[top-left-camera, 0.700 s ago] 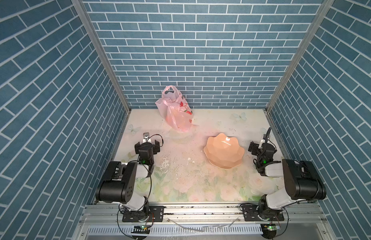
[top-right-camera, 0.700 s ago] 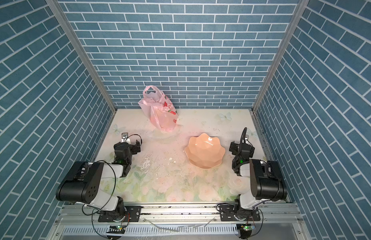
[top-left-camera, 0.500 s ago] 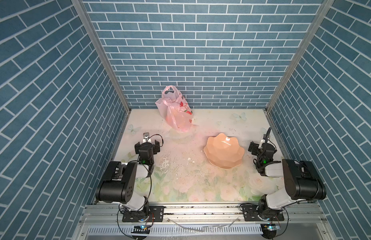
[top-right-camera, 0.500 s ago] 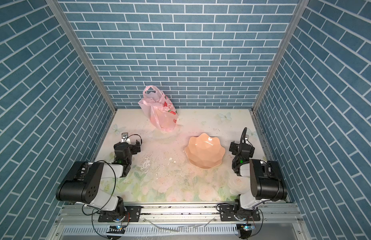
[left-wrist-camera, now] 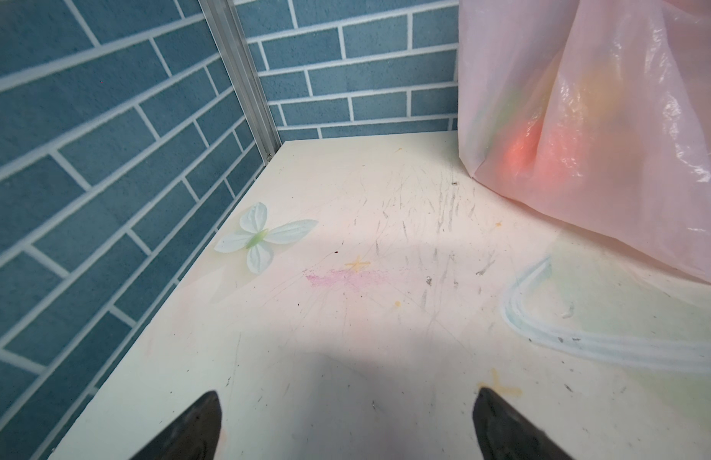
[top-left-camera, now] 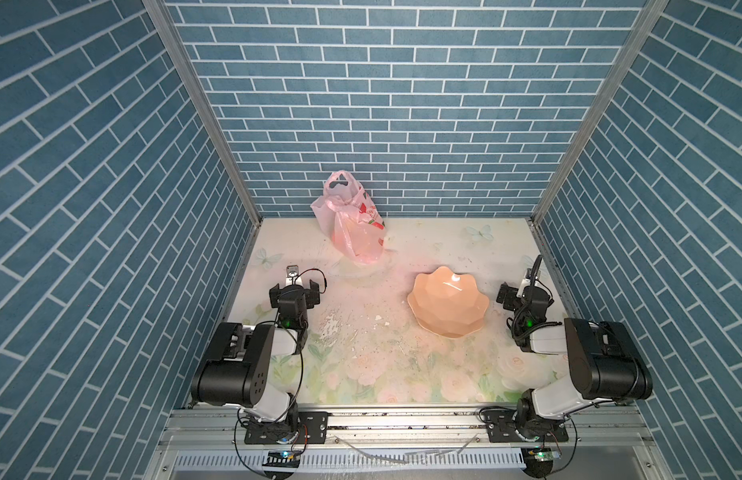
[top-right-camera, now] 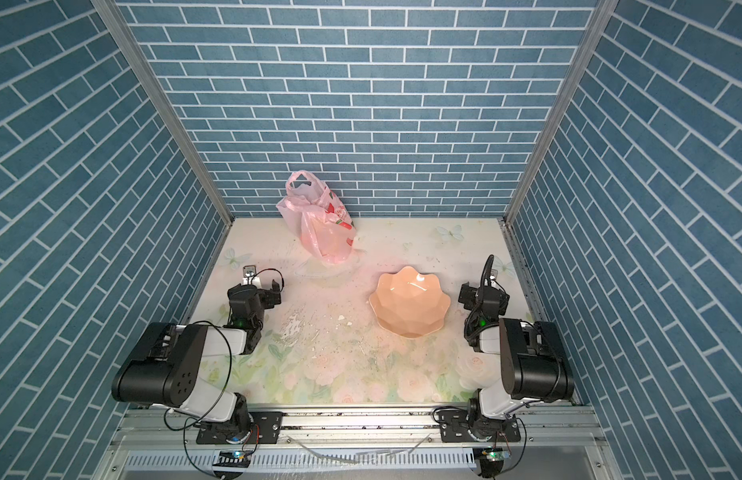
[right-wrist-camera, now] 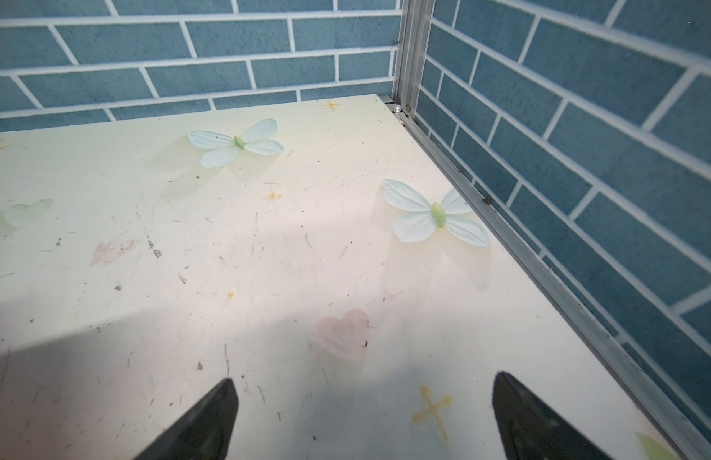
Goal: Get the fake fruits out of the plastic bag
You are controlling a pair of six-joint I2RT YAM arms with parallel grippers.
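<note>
Blue-brick walls (top-left-camera: 402, 104) enclose a floral tabletop (top-left-camera: 373, 365); the pink plastic bag (top-left-camera: 355, 226) stands far, left of centre, fake fruits (left-wrist-camera: 525, 155) blurred inside; left gripper (left-wrist-camera: 346, 422) and right gripper (right-wrist-camera: 362, 414) sit near, jaws apart, empty

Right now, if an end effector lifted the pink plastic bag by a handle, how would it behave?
The plastic bag looks thin and crinkled, so it would likely fold and sag, not lift rigidly. Blurred fake fruits sit low inside; pushed, it may slump or tip.

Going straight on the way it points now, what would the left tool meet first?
Probably the back wall, though depth is unclear: only table lies ahead of the left tool. The plastic bag stands to one side.
</note>
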